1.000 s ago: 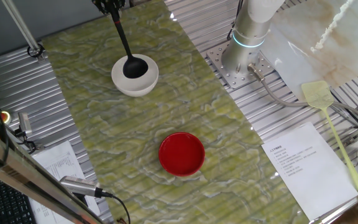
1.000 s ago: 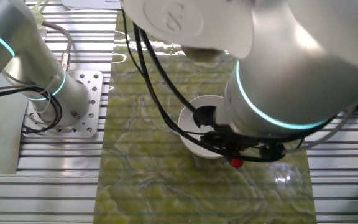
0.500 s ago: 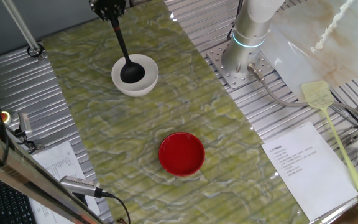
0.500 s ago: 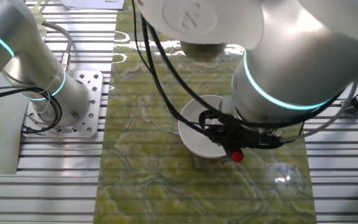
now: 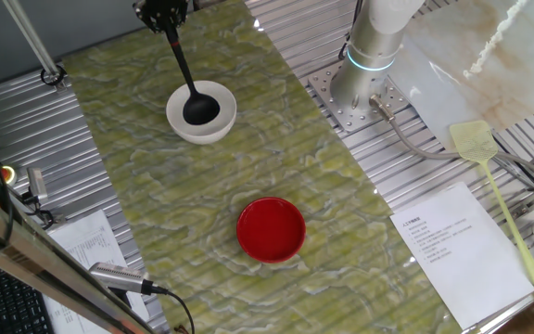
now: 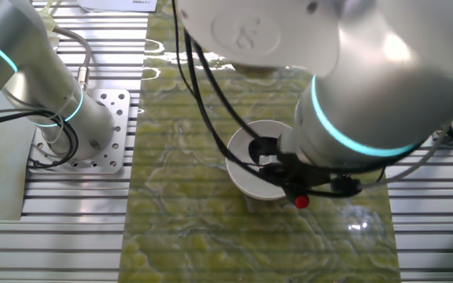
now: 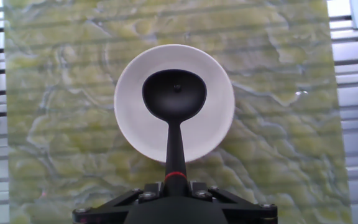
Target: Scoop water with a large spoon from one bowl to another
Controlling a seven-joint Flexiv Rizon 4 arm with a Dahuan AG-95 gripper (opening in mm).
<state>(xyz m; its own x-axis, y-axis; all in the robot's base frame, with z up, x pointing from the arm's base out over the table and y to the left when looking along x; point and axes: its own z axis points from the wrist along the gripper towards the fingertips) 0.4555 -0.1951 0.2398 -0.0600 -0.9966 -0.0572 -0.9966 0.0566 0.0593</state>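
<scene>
Ladle scoop down inside white bowl, handle slanting up and back to gripper at mat's far edge. Second bowl well apart, nearer the camera and to the right, on same mat. Paper sheet and swatter right of mat.

The ladle looks matt black plastic. The white bowl is smooth; the red bowl glossy. The green marbled mat has a sheen, over ribbed metal.
</scene>
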